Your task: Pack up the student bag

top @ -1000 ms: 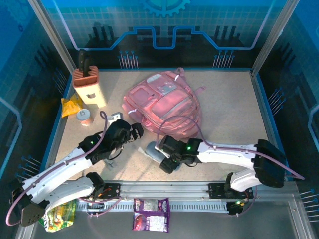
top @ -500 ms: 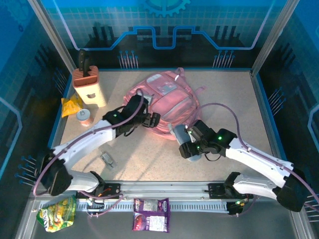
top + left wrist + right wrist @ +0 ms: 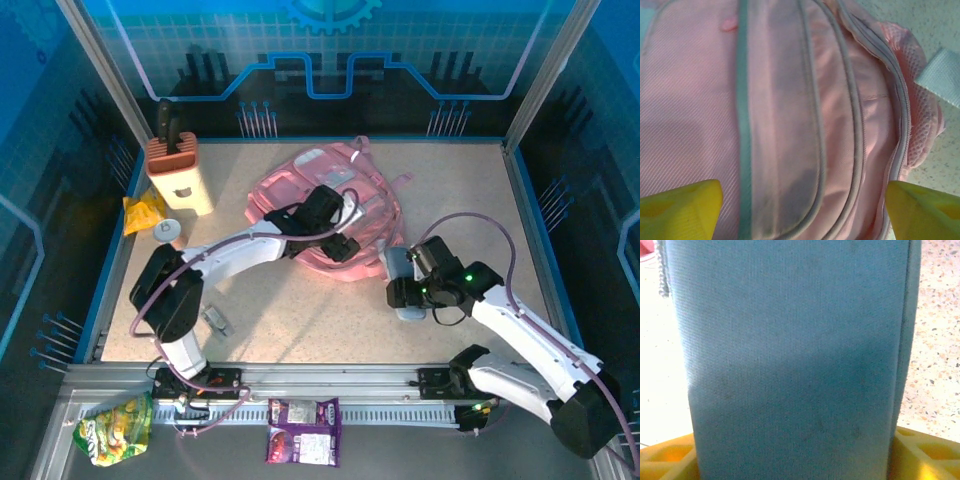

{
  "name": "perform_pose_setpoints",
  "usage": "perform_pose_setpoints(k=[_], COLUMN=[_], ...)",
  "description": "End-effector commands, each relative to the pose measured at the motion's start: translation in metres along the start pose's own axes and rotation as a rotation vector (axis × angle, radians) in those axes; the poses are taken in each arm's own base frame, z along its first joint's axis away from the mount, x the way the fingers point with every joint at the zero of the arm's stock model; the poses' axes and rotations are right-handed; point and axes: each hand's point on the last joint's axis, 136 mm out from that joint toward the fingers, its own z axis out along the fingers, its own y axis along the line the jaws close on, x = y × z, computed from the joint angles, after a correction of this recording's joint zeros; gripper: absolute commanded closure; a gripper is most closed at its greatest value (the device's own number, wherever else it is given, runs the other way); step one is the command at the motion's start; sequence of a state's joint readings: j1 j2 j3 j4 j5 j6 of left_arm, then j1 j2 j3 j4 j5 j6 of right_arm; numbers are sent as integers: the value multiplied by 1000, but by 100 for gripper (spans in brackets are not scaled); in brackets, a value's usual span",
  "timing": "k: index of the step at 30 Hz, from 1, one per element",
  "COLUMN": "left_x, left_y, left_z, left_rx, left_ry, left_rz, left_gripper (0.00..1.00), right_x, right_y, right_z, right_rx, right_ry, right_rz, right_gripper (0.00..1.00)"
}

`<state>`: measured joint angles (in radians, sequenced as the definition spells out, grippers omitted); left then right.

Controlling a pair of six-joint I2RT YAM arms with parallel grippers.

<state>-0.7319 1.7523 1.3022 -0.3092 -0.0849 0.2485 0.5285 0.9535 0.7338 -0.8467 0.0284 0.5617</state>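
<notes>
The student bag (image 3: 330, 195) lies flat at the back middle of the table, pink with pale trim and front pockets. My left gripper (image 3: 342, 244) hovers over the bag's near edge. In the left wrist view the pink bag (image 3: 790, 100) spreads wide under the gripper (image 3: 802, 212), which is open, its yellow fingertips (image 3: 680, 207) far apart with nothing between them. My right gripper (image 3: 404, 290) is to the right of the bag, shut on a blue oblong pencil case (image 3: 397, 263). Close up, the pencil case (image 3: 790, 355) stands between the right gripper's yellow fingers (image 3: 920, 455).
A tan block with a dark handle (image 3: 180, 175), a yellow packet (image 3: 145, 212) and a small white-lidded jar (image 3: 167, 231) stand at the back left. A small metal clip (image 3: 215, 320) lies front left. A purple packet (image 3: 303, 430) and a green snack bag (image 3: 112, 425) sit beyond the front rail.
My left arm has swung right and forward, from the front left onto the bag. My right gripper has carried the pencil case from the front middle to the bag's right side.
</notes>
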Motion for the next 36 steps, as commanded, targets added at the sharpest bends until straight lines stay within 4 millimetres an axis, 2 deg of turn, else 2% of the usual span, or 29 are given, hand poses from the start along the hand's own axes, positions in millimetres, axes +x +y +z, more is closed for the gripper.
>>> perform_pose_setpoints(k=[1,4,7,10,14,17,20,21,26,29,33,35,36], left_x=[-14,-15,-13,-13,-21,-31,-44,-49,-76,-88,-91,-93,-94], left_y=[9,26,33,41,50,51,54,57,67,68,65,64,63], left_z=[17,35,50,55,46,31,7,-2,-47,-68,-87,-99,-106], left_rx=[-80,-171,-210,-257,-306,-304,-318,-328,-325,-303,-277,-262,-254], left_ry=[-14,42,78,89,70,38,-9,-26,-137,-170,-184,-206,-220], left_rz=[108,89,88,79,56,19,-19,-33,-129,-159,-220,-271,-302], left_gripper=[15,16,21,33,56,79,97,100,100,100,100,100,100], right_x=[2,2,2,2,1,1,-1,-2,-7,-17,-46,-62,-77], right_y=[0,-1,-1,0,2,6,11,13,25,37,53,58,65], right_z=[3,5,7,6,5,3,2,1,-1,1,7,17,18], right_rx=[-28,-32,-35,-40,-57,-69,-88,-89,-105,-120,-118,-107,-113], right_ry=[5,9,13,13,11,14,17,18,14,-8,-56,-85,-125], right_rz=[32,38,38,34,26,18,-4,-13,-72,-116,-178,-206,-218], right_gripper=[26,26,26,27,28,28,29,29,29,29,28,28,28])
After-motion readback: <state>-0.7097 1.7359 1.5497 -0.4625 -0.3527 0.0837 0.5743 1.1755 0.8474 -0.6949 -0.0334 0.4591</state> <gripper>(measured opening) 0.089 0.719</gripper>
